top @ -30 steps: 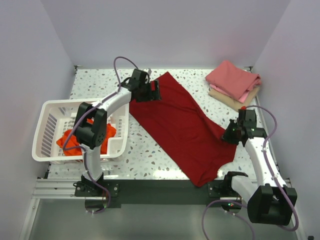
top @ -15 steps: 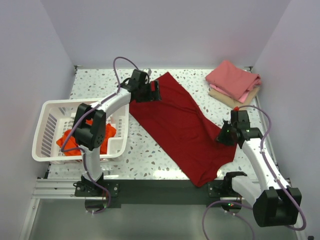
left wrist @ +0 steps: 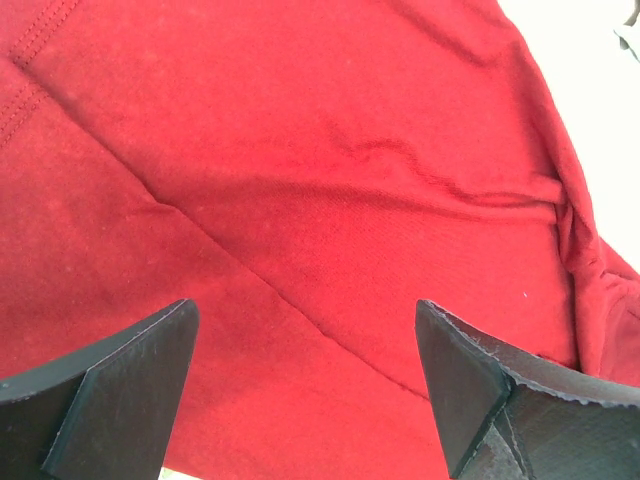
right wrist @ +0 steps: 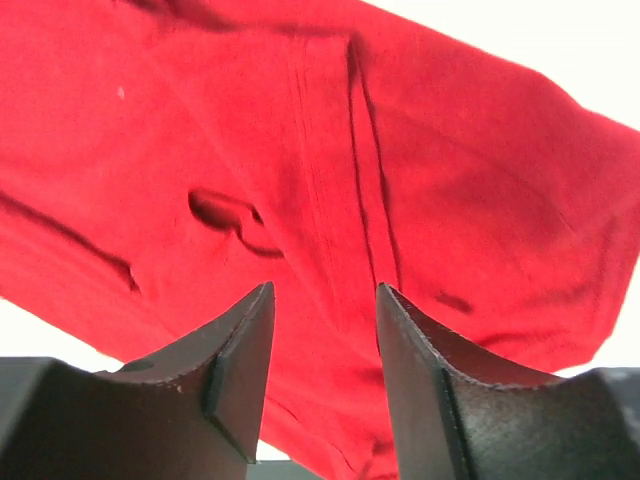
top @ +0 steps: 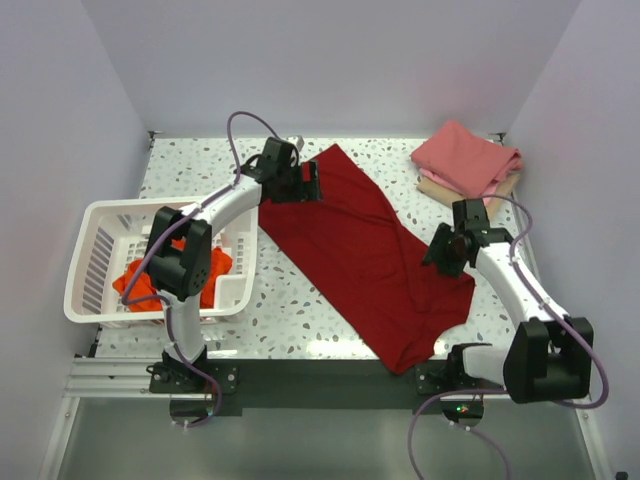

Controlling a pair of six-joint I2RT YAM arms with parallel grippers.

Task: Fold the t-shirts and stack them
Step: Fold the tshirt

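Speckled tabletop (top: 300, 305) seen from above carries the dark crimson t-shirt (top: 365, 250) spread diagonally, then at the left wrist we see our left gripper (left wrist: 305, 312) with jaws wide apart above it, and at the right wrist our right gripper (right wrist: 326, 292) with jaws narrowly parted, holding nothing.

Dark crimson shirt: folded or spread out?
Spread out: the crimson shirt lies as one long flat band diagonally across the table, no compact bundle. Whether halved lengthwise, cannot tell.

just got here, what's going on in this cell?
Both arms are at the crimson t-shirt, spread diagonally on the table. The left gripper is open over its far corner, the right gripper open at its right edge; neither holds cloth. An orange-red shirt lies in the white basket; a folded pink shirt sits on a tan shirt, far right.
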